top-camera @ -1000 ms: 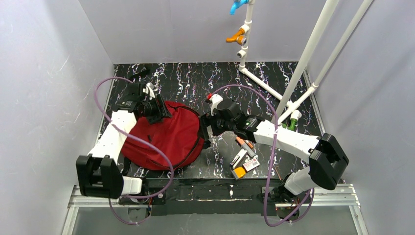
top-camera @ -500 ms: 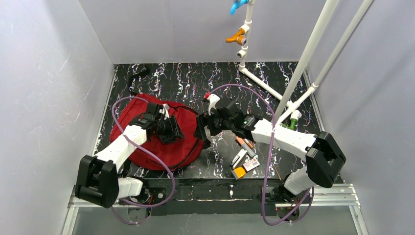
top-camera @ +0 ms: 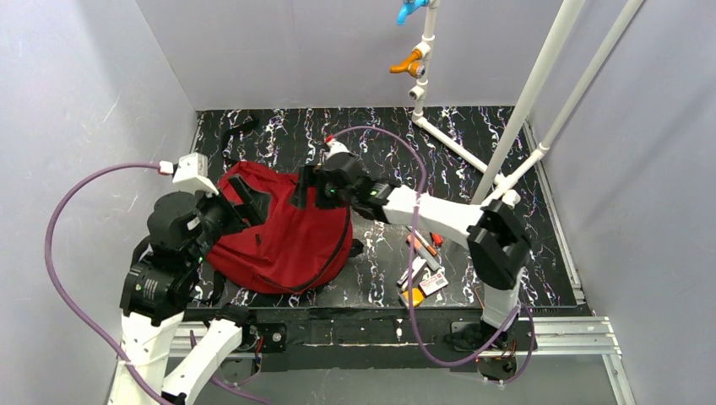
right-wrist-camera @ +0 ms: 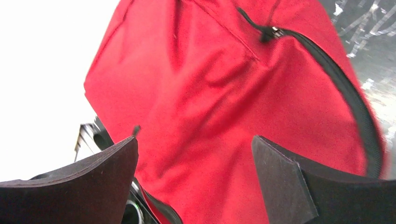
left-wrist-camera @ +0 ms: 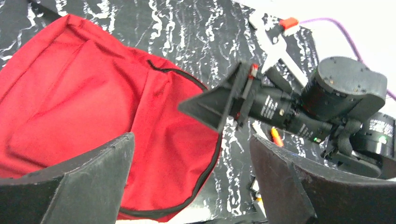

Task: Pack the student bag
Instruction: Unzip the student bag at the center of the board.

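Bag: the student bag, dark red, lies flat on the left half of the black marbled table, with black zip trim along its right edge.
Left gripper: over the bag's far left part, fingers spread wide, nothing between them.
Right gripper: above the bag's far right edge, fingers wide apart, red fabric below them, not pinched.
Loose items: small pens and cards, right of the bag, toward the near edge.
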`<action>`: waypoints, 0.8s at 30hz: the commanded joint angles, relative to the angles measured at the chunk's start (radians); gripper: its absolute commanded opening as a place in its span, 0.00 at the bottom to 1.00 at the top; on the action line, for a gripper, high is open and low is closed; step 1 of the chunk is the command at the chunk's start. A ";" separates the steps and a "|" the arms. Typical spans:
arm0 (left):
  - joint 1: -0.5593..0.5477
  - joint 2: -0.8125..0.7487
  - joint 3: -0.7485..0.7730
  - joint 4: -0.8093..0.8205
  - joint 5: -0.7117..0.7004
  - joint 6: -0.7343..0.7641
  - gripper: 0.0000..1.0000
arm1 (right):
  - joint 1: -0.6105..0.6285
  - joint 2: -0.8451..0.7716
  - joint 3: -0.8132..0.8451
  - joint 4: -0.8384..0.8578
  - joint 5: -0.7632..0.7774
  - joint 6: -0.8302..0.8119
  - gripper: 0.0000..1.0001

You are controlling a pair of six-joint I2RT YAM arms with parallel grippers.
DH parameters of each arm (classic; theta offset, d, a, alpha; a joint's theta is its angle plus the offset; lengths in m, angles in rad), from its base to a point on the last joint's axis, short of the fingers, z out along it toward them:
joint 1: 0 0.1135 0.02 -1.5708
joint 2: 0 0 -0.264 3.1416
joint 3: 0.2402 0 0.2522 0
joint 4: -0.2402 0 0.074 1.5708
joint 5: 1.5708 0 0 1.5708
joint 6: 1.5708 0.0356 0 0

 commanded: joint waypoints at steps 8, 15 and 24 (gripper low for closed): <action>0.003 -0.066 -0.041 -0.158 -0.077 -0.007 0.93 | 0.171 0.325 0.489 -0.374 0.498 0.047 0.98; 0.003 -0.062 -0.075 -0.118 -0.033 -0.058 0.93 | 0.218 0.371 0.513 -0.438 0.578 -0.083 0.90; 0.004 -0.048 -0.129 -0.066 0.015 -0.117 0.93 | 0.171 0.098 -0.019 0.079 0.355 -0.056 0.53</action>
